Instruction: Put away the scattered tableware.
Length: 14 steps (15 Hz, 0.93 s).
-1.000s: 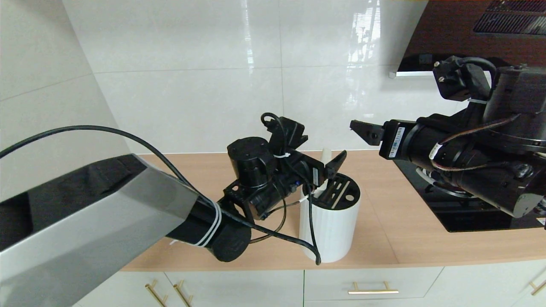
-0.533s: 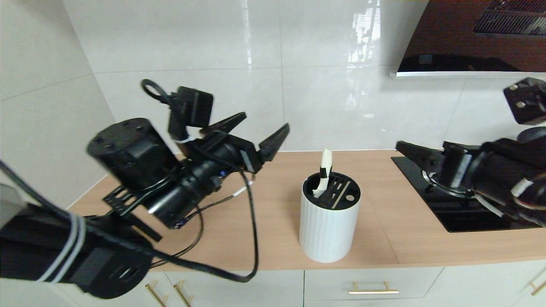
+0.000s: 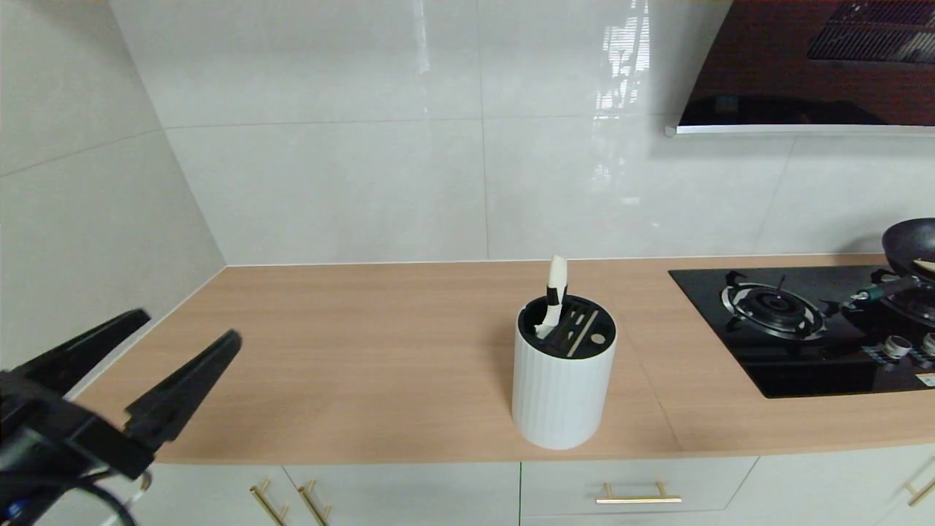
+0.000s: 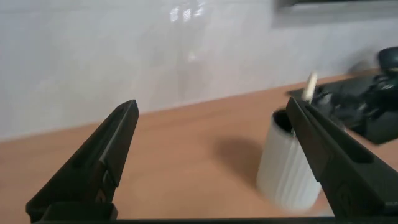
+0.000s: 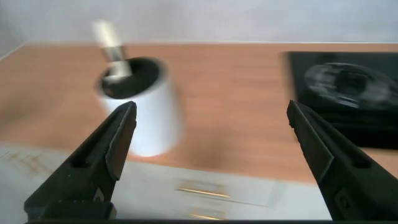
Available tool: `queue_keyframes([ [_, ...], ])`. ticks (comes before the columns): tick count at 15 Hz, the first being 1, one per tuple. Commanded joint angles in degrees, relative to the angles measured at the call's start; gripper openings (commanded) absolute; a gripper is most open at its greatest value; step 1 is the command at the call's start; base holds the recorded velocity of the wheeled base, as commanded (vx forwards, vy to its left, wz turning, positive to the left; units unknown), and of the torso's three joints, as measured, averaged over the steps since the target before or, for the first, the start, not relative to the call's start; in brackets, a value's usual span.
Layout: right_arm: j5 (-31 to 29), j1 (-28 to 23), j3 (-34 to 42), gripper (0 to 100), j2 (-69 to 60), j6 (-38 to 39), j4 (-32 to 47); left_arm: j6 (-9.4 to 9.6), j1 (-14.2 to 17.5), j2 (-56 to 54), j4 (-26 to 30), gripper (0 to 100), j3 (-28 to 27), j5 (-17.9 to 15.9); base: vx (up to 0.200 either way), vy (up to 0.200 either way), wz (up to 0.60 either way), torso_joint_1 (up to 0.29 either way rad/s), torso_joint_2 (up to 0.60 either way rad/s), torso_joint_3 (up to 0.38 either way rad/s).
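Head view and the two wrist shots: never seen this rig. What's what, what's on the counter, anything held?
It is a two-armed robot. The wide picture comes from a camera on its head. The other two come from a camera on each wrist, looking out between that claw's two fingers. The left claw and right claw are both open and hold nothing. On the wooden counter stands a white holder with one pale-handled utensil in it. To its right is a gas hob with a dark pan.
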Motion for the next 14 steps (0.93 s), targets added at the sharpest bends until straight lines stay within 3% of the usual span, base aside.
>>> queue_keyframes([
  [1,0.21,-6.96,-1.71,100,-12.84,-0.45,6.8,-1.51,3.85,-33.86,30.03,100,0.07,1.67,0.0,0.0,0.0,0.0,0.0,0.0],
  [3,-0.23,-10.83,-1.97,100,-15.91,-2.91,11.2,-5.55,5.61,-49.16,56.84,100,-7.84,1.58,0.0,0.0,0.0,0.0,0.0,0.0],
  [4,-0.14,-13.03,-1.97,100,-17.76,-5.55,11.37,-7.48,9.21,-52.14,61.68,100,-9.51,1.23,0.0,0.0,0.0,0.0,0.0,0.0],
  [5,-0.14,-13.82,-1.88,100,-18.73,-6.6,11.37,-8.19,10.0,-53.29,61.85,100,-9.6,0.71,0.0,0.0,0.0,0.0,0.0,0.0],
  [6,0.47,-15.75,-1.35,100,-22.15,-9.15,12.17,-10.21,12.02,-55.48,61.94,100,-9.68,-0.53,0.0,0.0,0.0,0.0,0.0,0.0],
  [7,0.47,-15.84,-0.48,100,-24.44,-9.24,13.92,-10.38,13.17,-57.77,62.2,100,-9.16,-0.7,0.0,0.0,0.0,0.0,0.0,0.0],
  [9,0.21,-16.01,1.28,100,-28.39,-9.06,16.65,-10.03,13.43,-57.86,61.68,100,-7.05,3.17,0.0,0.0,0.0,0.0,0.0,0.0],
  [10,1.09,-18.65,3.74,100,-32.09,-9.06,16.91,-9.68,13.43,-57.86,61.41,100,-5.55,6.51,0.0,0.0,0.0,0.0,0.0,0.0],
  [11,1.27,-18.65,5.5,100,-32.09,-9.24,16.65,-8.63,13.43,-57.86,60.8,100,-4.67,6.77,0.0,0.0,0.0,0.0,0.0,0.0],
  [12,0.74,-18.65,9.81,100,-32.09,-10.2,13.75,-3.62,13.43,-57.86,57.19,100,-0.46,8.26,0.0,0.0,0.0,0.0,0.0,0.0],
  [13,0.74,-18.65,13.76,100,-32.09,-10.12,8.83,2.62,13.43,-57.86,51.57,100,4.99,8.79,0.0,0.0,0.0,0.0,0.0,0.0],
  [14,0.83,-18.65,15.87,100,-32.09,-10.29,6.54,5.7,13.43,-57.86,48.23,100,8.07,8.88,0.0,0.0,0.0,0.0,0.0,0.0],
])
